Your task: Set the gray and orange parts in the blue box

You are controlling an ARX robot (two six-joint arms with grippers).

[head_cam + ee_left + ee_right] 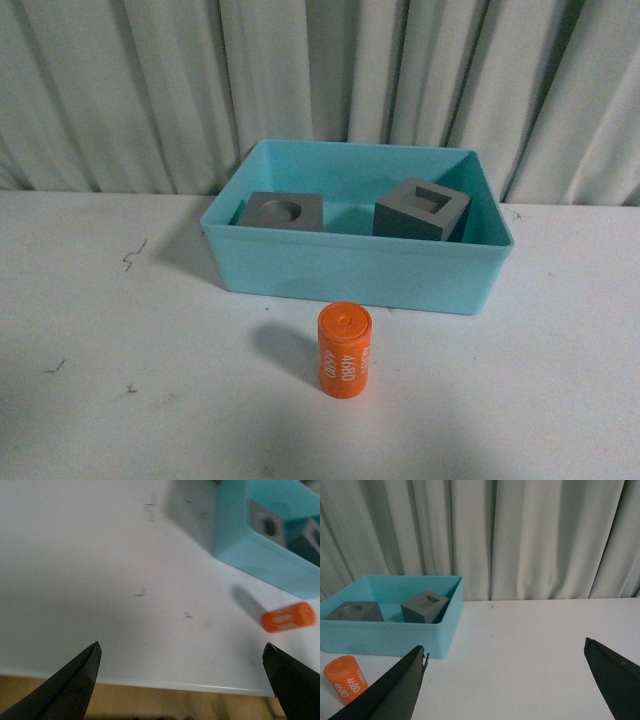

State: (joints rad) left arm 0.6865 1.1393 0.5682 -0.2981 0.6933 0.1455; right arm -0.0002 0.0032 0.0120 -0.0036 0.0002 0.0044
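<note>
Orange cylinder (345,350) is standing upright on the counter (120,330), just before the blue box (355,270). Right hand (505,645) and left hand (181,646) are both hanging open, empty. The left is looking nearer.

Prob. a lab test setup: plain white table (100,400) w/ gray curtain (150,80) backdrop.
</note>
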